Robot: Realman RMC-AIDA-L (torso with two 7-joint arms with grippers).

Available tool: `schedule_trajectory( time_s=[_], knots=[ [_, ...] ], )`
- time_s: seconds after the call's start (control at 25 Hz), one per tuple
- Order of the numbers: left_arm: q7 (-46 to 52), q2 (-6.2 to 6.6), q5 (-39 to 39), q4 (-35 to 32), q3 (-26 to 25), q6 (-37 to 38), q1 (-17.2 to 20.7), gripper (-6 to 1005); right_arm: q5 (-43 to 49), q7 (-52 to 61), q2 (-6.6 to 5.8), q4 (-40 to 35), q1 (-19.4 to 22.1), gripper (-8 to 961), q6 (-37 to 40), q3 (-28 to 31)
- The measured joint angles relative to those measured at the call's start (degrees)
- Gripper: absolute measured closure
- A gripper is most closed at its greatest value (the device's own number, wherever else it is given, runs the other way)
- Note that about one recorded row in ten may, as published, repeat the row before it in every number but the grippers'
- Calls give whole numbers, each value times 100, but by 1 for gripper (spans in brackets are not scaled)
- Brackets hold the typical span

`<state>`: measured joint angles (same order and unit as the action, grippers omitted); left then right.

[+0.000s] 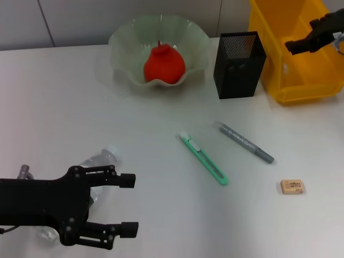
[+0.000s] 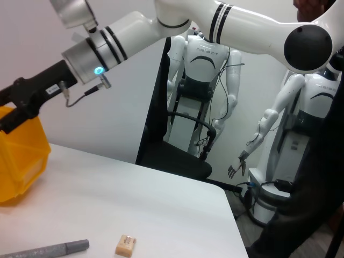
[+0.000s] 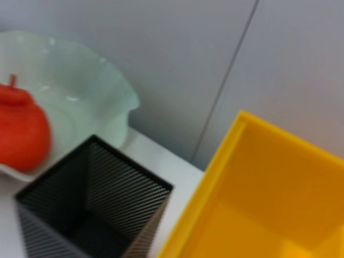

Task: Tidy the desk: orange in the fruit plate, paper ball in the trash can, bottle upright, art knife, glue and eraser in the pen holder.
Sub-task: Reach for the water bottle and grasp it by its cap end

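Head view looks forward and down from high over the white table (image 1: 161, 129), only part of the desk in frame, yellow bin (image 1: 301, 59) at 1 o'clock, mesh pen holder (image 1: 239, 64) beside it. Left wrist view sits low, facing level across the table past the eraser (image 2: 125, 245) toward the room. Right wrist view hangs close above pen holder (image 3: 91, 199), bin (image 3: 269, 199) and fruit plate (image 3: 80, 91), all shared with the head view.

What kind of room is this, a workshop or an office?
Probably a robot lab. Beyond the white table, white humanoid robots stand on stands next to an office chair, and the table holds tidy-up props such as a pen holder and a yellow bin.
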<state>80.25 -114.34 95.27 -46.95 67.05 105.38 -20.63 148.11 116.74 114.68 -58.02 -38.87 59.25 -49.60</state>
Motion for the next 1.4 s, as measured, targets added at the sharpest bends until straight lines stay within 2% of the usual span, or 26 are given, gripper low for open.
schedule_trajectory(
  time_s=[0.04, 0.12, 0.16, 0.2, 0.24, 0.28, 0.32, 0.36, 0.4, 0.44, 0.52, 0.6, 0.68, 0.72, 0.76, 0.8, 0.88, 0.92, 1.08, 1.12, 1.2, 1.28, 1.32, 1.36, 1.4],
  knots=[
    [17, 0, 0, -17, -4, 0, 0, 201, 0, 0, 0, 0, 0, 228, 0, 0],
    [135, -1, -1, -99, -64, 1, -5, 202, -60, 179, 79, -592, 162, 191, 875, 192],
    [135, -1, -1, -99, -64, 1, -5, 203, -60, 179, 79, -592, 162, 182, 875, 192],
    [215, 0, -1, -145, -105, 2, -8, 204, -99, 380, 167, -1215, 371, 172, 1555, 320],
    [264, 4, -1, -180, -125, 1, -10, 205, -99, 380, 167, -1215, 371, 162, 1555, 320],
    [332, 8, -1, -227, -144, -2, -11, 206, -138, 455, 204, -1501, 487, 153, 1862, 357],
    [463, 14, 0, -338, -176, -26, -10, 207, -287, 581, 262, -2099, 763, 143, 2568, 398],
    [463, 14, 0, -338, -176, -26, -10, 208, -287, 581, 262, -2099, 763, 143, 2568, 398],
    [645, 11, 31, -509, -226, -65, 3, 209, -530, 611, 310, -2631, 1035, 143, 3221, 415],
    [645, 11, 31, -509, -226, -65, 3, 209, -530, 611, 310, -2631, 1035, 143, 3221, 415],
    [976, -62, 226, -874, -387, -138, 5, 211, -1124, 470, 383, -3173, 1421, 143, 4186, 529],
    [1088, -93, 301, -993, -436, -158, 0, 213, -1308, 386, 398, -3231, 1512, 143, 4429, 596],
    [1523, -188, 627, -1379, -546, -263, -52, 215, -1756, 202, 410, -3247, 1670, 144, 4911, 784],
    [1984, -282, 996, -1761, -589, -401, -125, 216, -2111, -35, 413, -3123, 1785, 144, 5255, 965],
    [1984, -282, 996, -1761, -589, -401, -125, 217, -2111, -35, 413, -3123, 1785, 144, 5255, 965],
    [2544, -368, 1500, -2168, -571, -577, -232, 217, -2240, -168, 415, -3038, 1840, 144, 5378, 1025],
    [2816, -394, 1737, -2351, -516, -642, -312, 219, -2462, -543, 418, -2798, 1968, 144, 5507, 1081],
    [3475, -408, 2229, -2676, -311, -773, -503, 220, -2610, -1012, 419, -2497, 2078, 144, 5642, 1090],
    [4205, -411, 2701, -2967, -39, -912, -755, 224, -2680, -1691, 406, -1973, 2140, 144, 5825, 1119],
    [4754, -412, 3078, -3101, 212, -999, -966, 225, -2677, -2039, 397, -1628, 2159, 144, 5900, 1130],
    [5004, -415, 3247, -3145, 339, -1037, -1066, 226, -2673, -2177, 397, -1517, 2170, 144, 5918, 1129],
    [5531, -420, 3633, -3233, 629, -1150, -1260, 228, -2663, -2446, 404, -1319, 2223, 144, 5910, 1135],
    [6211, -421, 4146, -3325, 1060, -1299, -1483, 229, -2658, -2684, 411, -1175, 2275, 143, 5875, 1138],
    [6211, -421, 4146, -3325, 1060, -1299, -1483, 230, -2658, -2684, 411, -1175, 2275, 143, 5875, 1138],
    [6531, -422, 4429, -3355, 1316, -1354, -1620, 231, -2657, -2781, 411, -1102, 2294, 143, 5863, 1138]
  ],
)
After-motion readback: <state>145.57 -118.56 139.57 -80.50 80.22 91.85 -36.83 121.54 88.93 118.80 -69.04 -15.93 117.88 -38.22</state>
